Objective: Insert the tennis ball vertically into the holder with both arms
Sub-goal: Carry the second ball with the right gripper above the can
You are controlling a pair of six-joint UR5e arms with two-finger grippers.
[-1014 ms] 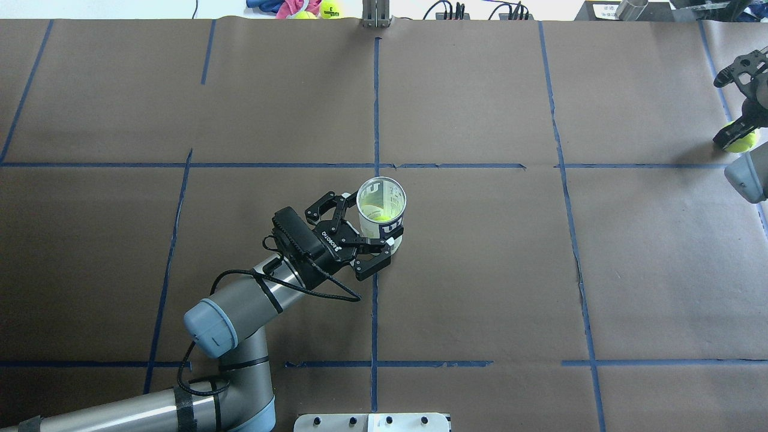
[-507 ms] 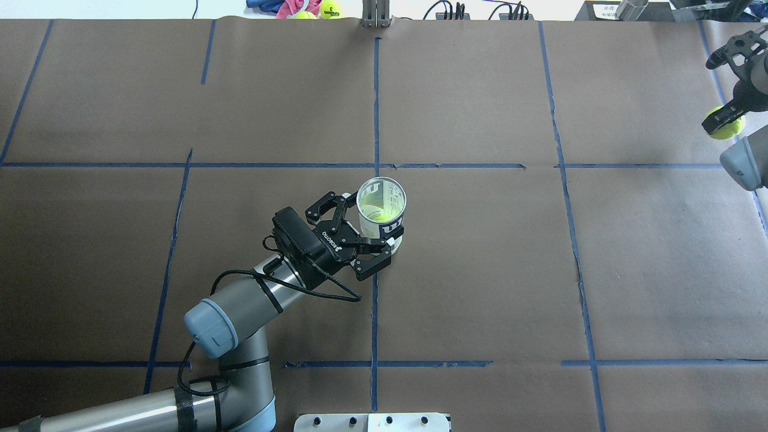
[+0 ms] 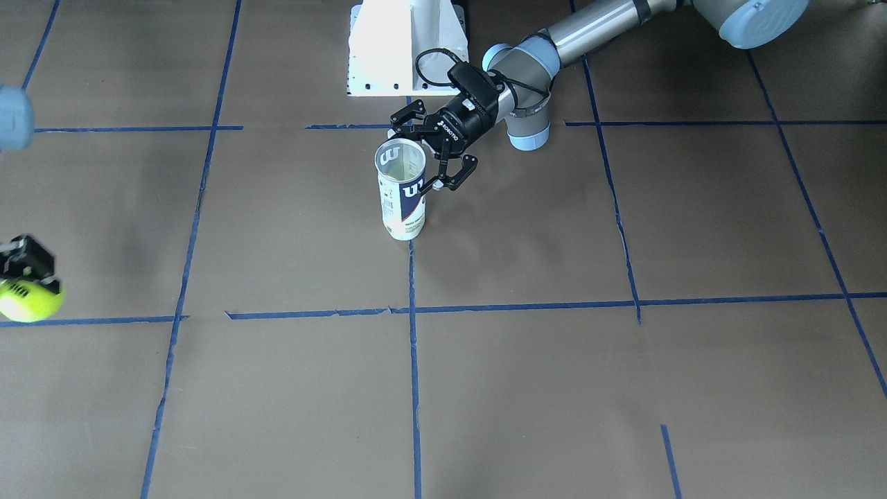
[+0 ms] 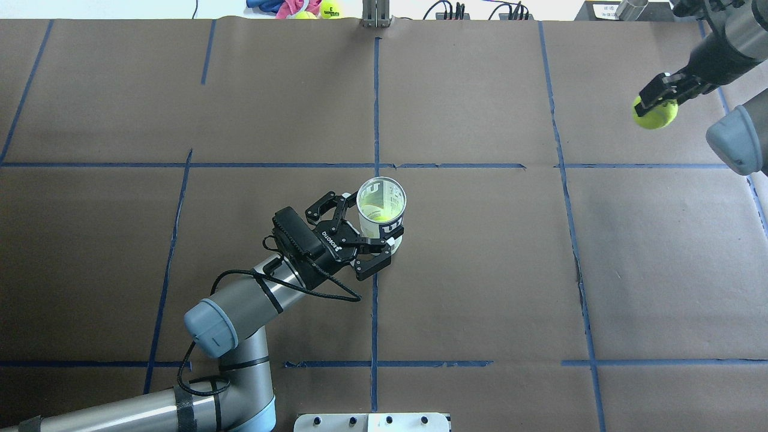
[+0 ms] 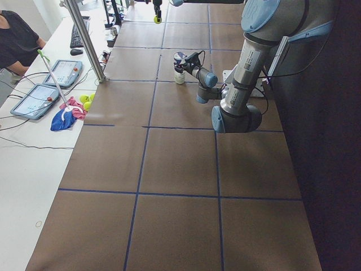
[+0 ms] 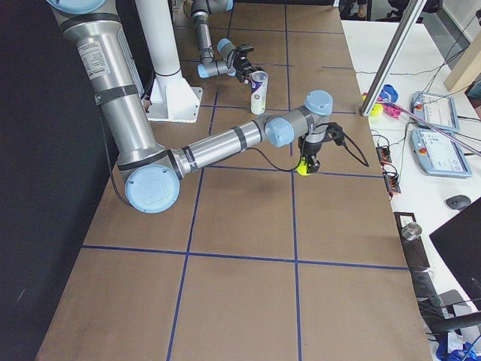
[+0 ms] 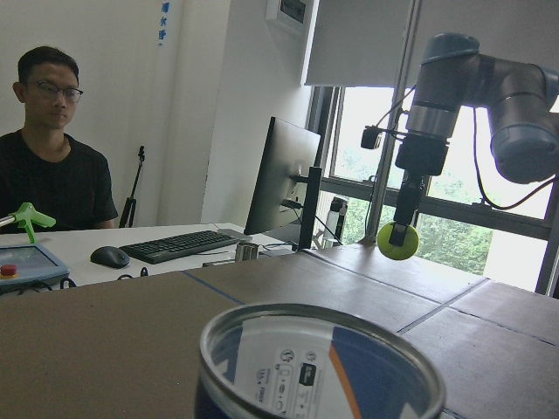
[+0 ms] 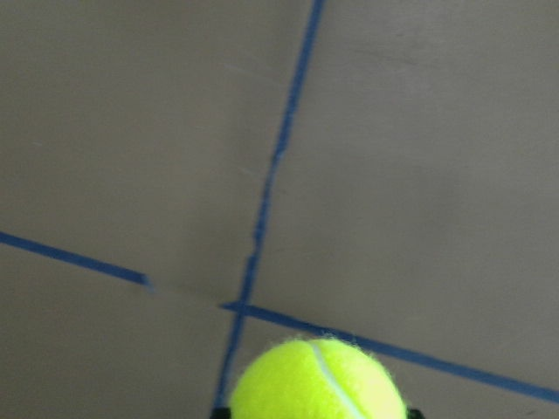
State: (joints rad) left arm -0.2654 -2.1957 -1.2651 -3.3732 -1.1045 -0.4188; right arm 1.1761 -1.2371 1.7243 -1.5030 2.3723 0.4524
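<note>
The holder (image 4: 381, 207), a clear can with a navy and white label, stands upright near the table's middle, also in the front view (image 3: 400, 194) and the left wrist view (image 7: 323, 367). Something yellow-green lies inside it. My left gripper (image 4: 369, 225) has its jaws around the can's side, wide open. My right gripper (image 4: 655, 102) is shut on the tennis ball (image 4: 655, 114) and holds it above the table at the far right. The ball also shows in the front view (image 3: 28, 299), the right wrist view (image 8: 314, 384) and the left wrist view (image 7: 398, 240).
The white pedestal base (image 3: 405, 48) stands at the robot's edge. Spare tennis balls and a cloth (image 4: 312, 7) lie beyond the far edge beside a metal post (image 4: 376, 15). An operator (image 7: 52, 166) sits at a desk past the table. Blue tape lines cross the brown paper.
My right gripper has lifted the tennis ball and carried it in from the table's far right edge toward the middle. The left gripper and the can have not moved.
</note>
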